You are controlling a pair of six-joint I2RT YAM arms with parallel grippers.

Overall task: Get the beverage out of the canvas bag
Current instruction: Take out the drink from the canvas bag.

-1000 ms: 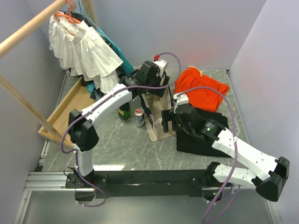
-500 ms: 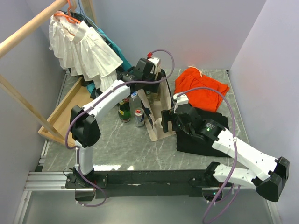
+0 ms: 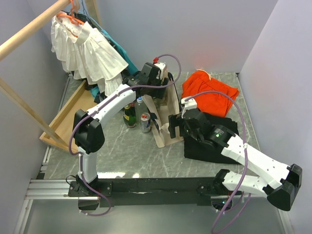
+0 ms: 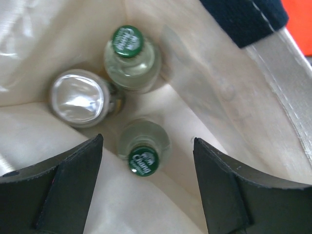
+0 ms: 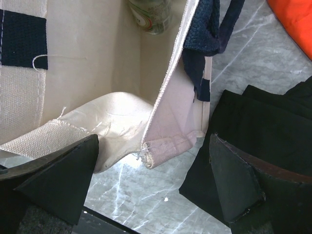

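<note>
Left wrist view looks straight down into the canvas bag: three drinks stand at its bottom, long axes roughly vertical, tops pointing up at the bag mouth. One green-capped bottle sits at the far side, a silver-topped can touches it on the left, and a second green-capped bottle stands just beside both, nearest the camera. The left gripper hangs over the bag mouth with jaws spread wide, holding nothing; the second bottle lies in line between its fingers but below them, with no contact visible. In the top view the bag stands upright, mouth up. The left arm rises from its base, with the forearm reaching away and rightward to the bag's far end and the wrist turned down into the opening. The right arm has its elbow far right of the bag, forearm running back toward the bag's near right corner. The right gripper is spread wide and empty, at about the height of the bag's rim, facing the bag's bottom corner and black strap handle. Black cloth lies right of the bag and orange cloth beyond it. Left of the bag stand a dark bottle, a clear bottle and another can.
</note>
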